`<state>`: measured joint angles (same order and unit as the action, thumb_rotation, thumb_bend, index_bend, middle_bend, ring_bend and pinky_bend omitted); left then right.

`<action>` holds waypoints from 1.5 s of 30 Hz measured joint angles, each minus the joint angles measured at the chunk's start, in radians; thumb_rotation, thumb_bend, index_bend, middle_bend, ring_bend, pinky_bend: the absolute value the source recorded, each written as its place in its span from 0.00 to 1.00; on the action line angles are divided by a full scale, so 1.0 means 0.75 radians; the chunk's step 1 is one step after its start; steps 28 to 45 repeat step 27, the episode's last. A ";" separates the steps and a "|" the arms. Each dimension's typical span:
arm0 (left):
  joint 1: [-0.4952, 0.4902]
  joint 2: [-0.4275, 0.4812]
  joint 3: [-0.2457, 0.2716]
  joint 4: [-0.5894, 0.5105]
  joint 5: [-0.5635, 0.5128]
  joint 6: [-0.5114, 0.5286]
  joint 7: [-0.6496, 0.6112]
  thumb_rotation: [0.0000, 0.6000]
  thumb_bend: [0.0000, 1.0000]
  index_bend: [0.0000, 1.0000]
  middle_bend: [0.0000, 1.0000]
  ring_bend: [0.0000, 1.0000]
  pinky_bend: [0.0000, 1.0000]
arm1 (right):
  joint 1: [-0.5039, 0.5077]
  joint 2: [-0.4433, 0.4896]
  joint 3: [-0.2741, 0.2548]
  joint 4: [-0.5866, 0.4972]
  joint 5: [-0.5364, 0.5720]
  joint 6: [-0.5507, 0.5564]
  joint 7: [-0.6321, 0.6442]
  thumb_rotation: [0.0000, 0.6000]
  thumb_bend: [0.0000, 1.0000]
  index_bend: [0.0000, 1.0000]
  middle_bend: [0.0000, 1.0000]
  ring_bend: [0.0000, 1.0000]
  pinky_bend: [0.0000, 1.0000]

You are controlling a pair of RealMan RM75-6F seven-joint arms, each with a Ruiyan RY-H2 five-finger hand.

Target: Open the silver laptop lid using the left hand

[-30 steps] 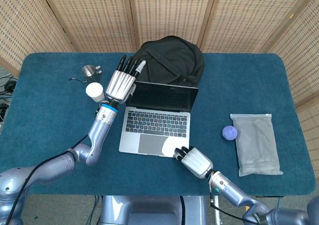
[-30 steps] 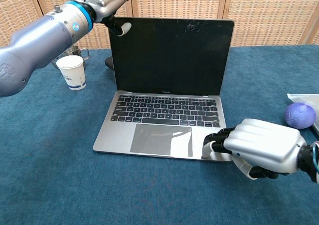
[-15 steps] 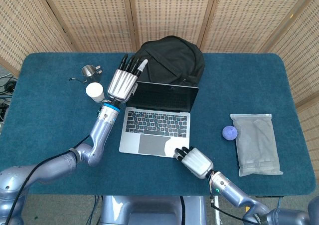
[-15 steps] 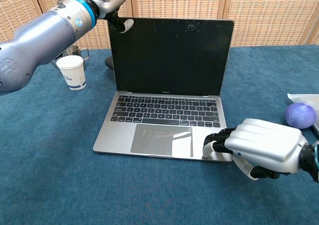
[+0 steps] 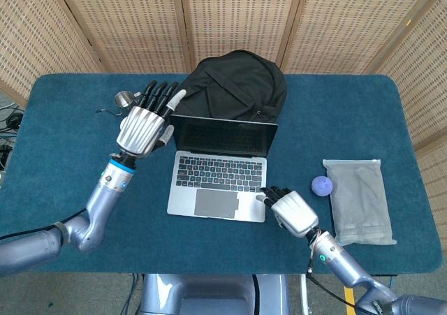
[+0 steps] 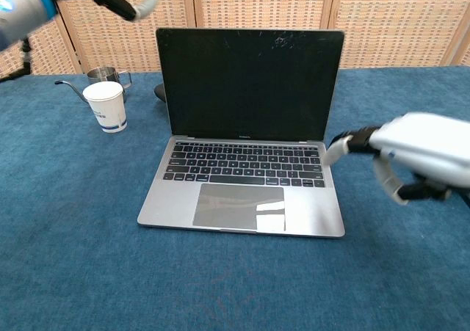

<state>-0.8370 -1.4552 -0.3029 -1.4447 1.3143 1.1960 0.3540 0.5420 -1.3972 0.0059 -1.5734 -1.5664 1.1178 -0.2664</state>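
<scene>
Layout: laptop (image 5: 222, 168) open at table (image 5: 63, 168) centre, w/ backpack (image 5: 241, 84) directly behind it. Paper cup (image 6: 106, 106) left of laptop; metal pitcher (image 6: 103, 75) just behind cup. Ball (image 5: 322, 185) right of laptop, pouch (image 5: 357, 202) beside ball, further right. Left hand (image 5: 143, 126) raised over cup area; right hand (image 5: 293, 212) off laptop's front-right corner.

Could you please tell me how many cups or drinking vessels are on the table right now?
2. A white paper cup stands left of the open silver laptop, and a small metal pitcher with a long spout sits just behind it. The left hand hides the paper cup in the head view.
</scene>
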 measured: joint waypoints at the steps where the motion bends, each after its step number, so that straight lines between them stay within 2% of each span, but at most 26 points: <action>1: 0.028 0.045 0.006 -0.045 0.006 0.019 -0.015 1.00 0.39 0.00 0.00 0.00 0.00 | -0.008 0.019 0.008 -0.002 0.000 0.024 0.026 1.00 0.99 0.21 0.19 0.22 0.42; 4: 0.115 0.156 0.026 -0.146 0.010 0.072 -0.052 1.00 0.32 0.00 0.00 0.00 0.00 | -0.043 0.083 0.037 0.010 0.007 0.109 0.097 1.00 0.94 0.21 0.19 0.20 0.42; 7: 0.222 0.271 0.057 -0.237 0.002 0.128 -0.098 1.00 0.22 0.00 0.00 0.00 0.00 | -0.085 0.121 0.065 0.055 0.031 0.192 0.177 1.00 0.79 0.19 0.17 0.17 0.40; 10: 0.347 0.386 0.101 -0.317 -0.013 0.184 -0.175 1.00 0.09 0.00 0.00 0.00 0.00 | -0.133 0.144 0.088 0.121 0.070 0.245 0.299 1.00 0.44 0.14 0.11 0.10 0.30; 12: 0.434 0.438 0.137 -0.346 -0.029 0.227 -0.227 1.00 0.02 0.00 0.00 0.00 0.00 | -0.181 0.156 0.104 0.168 0.113 0.287 0.407 1.00 0.15 0.07 0.04 0.02 0.19; 14: 0.545 0.476 0.188 -0.370 -0.043 0.279 -0.311 1.00 0.00 0.00 0.00 0.00 0.00 | -0.242 0.169 0.115 0.205 0.162 0.335 0.523 1.00 0.02 0.02 0.00 0.00 0.12; 18: 0.746 0.520 0.319 -0.383 -0.014 0.389 -0.484 1.00 0.00 0.00 0.00 0.00 0.00 | -0.373 0.208 0.119 0.220 0.201 0.446 0.670 1.00 0.00 0.00 0.00 0.00 0.03; 20: 0.806 0.523 0.370 -0.379 0.008 0.423 -0.515 1.00 0.00 0.00 0.00 0.00 0.00 | -0.418 0.232 0.112 0.190 0.202 0.488 0.699 1.00 0.00 0.00 0.00 0.00 0.01; 25: 0.898 0.501 0.444 -0.347 0.078 0.470 -0.519 1.00 0.00 0.00 0.00 0.00 0.00 | -0.495 0.277 0.079 0.087 0.161 0.579 0.701 1.00 0.00 0.00 0.00 0.00 0.00; 27: 0.922 0.494 0.457 -0.341 0.099 0.482 -0.538 1.00 0.00 0.00 0.00 0.00 0.00 | -0.534 0.288 0.062 0.045 0.130 0.633 0.695 1.00 0.00 0.00 0.00 0.00 0.00; 45: 0.922 0.494 0.457 -0.341 0.099 0.482 -0.538 1.00 0.00 0.00 0.00 0.00 0.00 | -0.534 0.288 0.062 0.045 0.130 0.633 0.695 1.00 0.00 0.00 0.00 0.00 0.00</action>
